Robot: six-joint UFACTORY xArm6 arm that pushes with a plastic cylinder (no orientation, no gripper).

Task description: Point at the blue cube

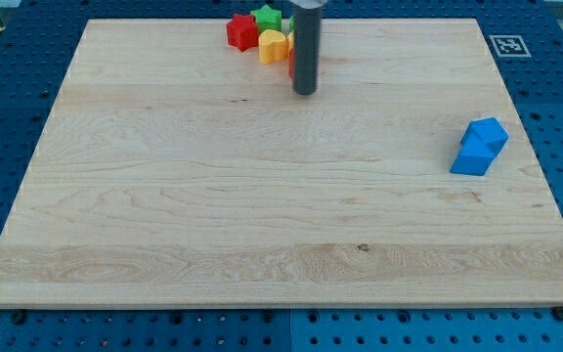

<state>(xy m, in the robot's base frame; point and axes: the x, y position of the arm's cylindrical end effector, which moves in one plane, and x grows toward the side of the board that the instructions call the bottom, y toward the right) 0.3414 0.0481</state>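
Two blue blocks sit touching near the board's (164, 196) right edge: a blue cube (472, 157) and another blue block (490, 132) just below it. My tip (305, 93) is well apart, up top beside the red (241, 31), green (267, 18) and yellow (274, 45) blocks. It's a bare rod, nothing to open or close. The cube looks light, hard and slidey, so I'd stop just short of its left face.

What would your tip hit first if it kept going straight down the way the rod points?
The wooden board itself: my tip looks already at it, just below the block cluster, far from the blue cube.
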